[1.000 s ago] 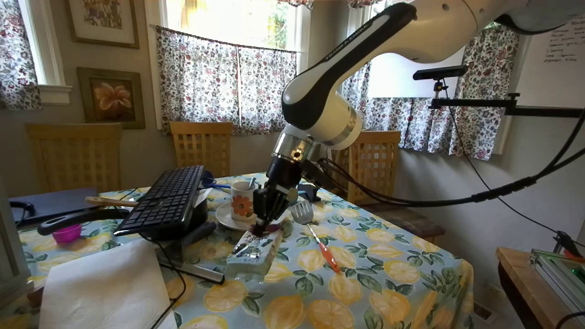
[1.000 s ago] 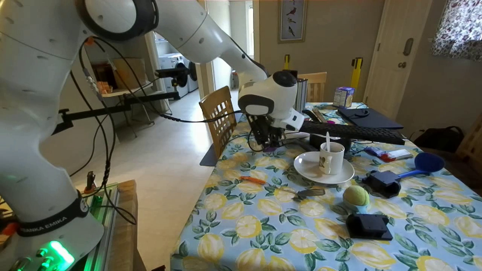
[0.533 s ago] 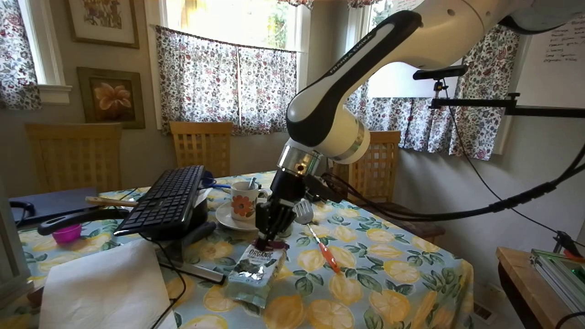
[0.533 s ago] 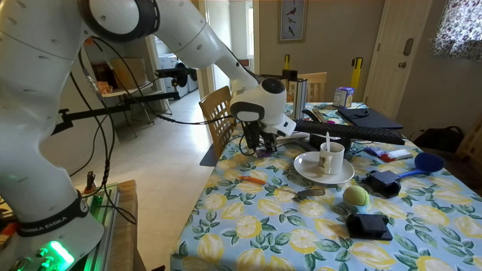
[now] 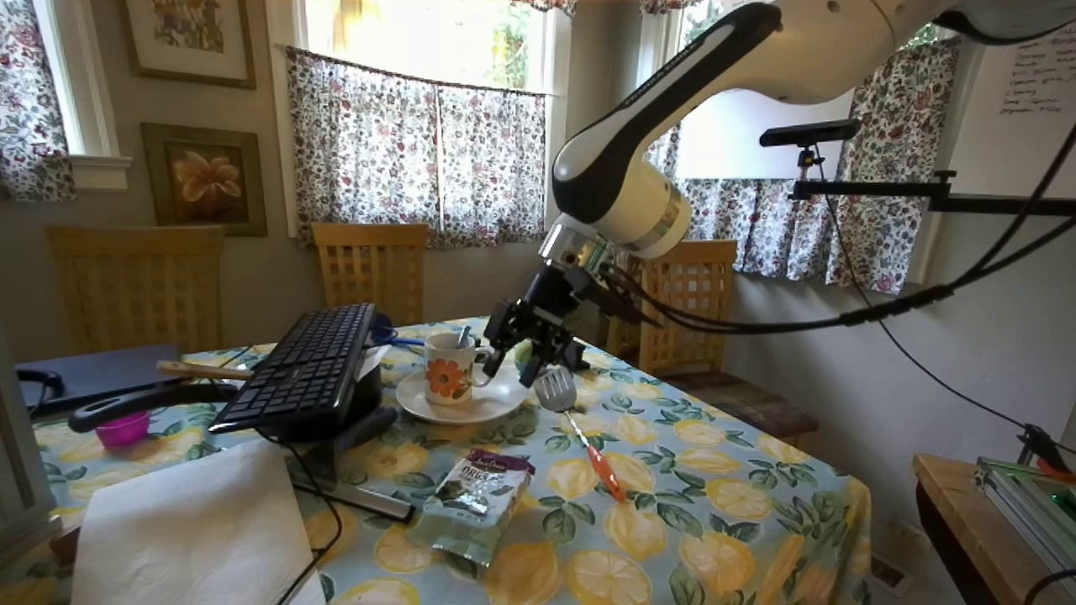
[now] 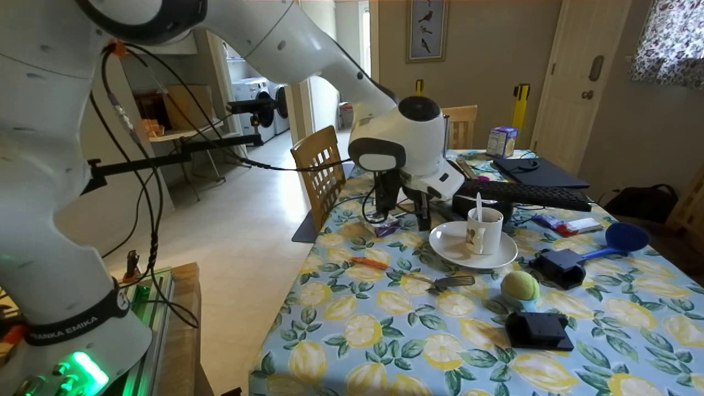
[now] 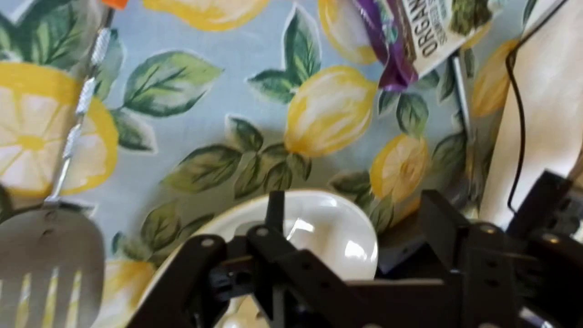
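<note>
Arm [image 5: 714, 67] slanting down | tool [image 5: 507, 376] tilted — spread apart | near plate [image 5: 504, 403]

A Franka Emika Panda arm [image 6: 308, 49] is cased in glossy white, its joints [image 6: 419, 109] capped in black. The base [image 6: 52, 286] is ringed by a black band [image 6: 77, 327] lettered "EMIKA" and lit by a green lamp [image 6: 91, 368]. Dark cables [image 5: 895, 306] are strung alongside; beyond a silver collar [image 5: 561, 241], the black gripper [image 5: 509, 376] is studded with screw heads [image 7: 262, 232].
</note>
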You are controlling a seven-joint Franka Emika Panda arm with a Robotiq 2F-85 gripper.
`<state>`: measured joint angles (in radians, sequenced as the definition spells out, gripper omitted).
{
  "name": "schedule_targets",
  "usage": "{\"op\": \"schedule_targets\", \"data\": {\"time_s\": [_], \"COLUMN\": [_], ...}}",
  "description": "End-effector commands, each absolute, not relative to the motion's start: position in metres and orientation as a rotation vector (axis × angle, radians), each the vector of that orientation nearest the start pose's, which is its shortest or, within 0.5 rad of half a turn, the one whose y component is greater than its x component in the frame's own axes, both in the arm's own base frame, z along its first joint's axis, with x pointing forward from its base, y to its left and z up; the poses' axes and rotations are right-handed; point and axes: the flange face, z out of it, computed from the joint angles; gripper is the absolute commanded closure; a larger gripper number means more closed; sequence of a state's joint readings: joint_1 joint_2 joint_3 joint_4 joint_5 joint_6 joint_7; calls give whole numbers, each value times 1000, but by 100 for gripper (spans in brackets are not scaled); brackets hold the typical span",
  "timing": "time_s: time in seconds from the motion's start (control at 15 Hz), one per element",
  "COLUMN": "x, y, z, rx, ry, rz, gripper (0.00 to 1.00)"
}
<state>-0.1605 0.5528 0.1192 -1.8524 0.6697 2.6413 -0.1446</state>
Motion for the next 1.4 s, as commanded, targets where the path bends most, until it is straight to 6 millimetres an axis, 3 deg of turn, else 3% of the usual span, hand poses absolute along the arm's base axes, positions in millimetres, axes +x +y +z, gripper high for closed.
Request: {"op": "schedule_targets", "data": {"time_s": [0.0, 0.13, 0.33, 0.73, 0.8, 1.13, 1.33], "x": [654, 656, 657, 682, 667, 669, 677], "y": [-108, -137, -161, -156, -156, -156, -159], "z": [289, 305, 318, 327, 325, 326, 329], "rx": [-2530, -2583, -2720, -2782, -2783, -2782, -2803], "ry": [785, 698, 449, 5, 139, 127, -140], "rz": [-440, -495, -459, -390, -406, -407, -482], "gripper": [0, 0, 0, 0, 0, 0, 0]}}
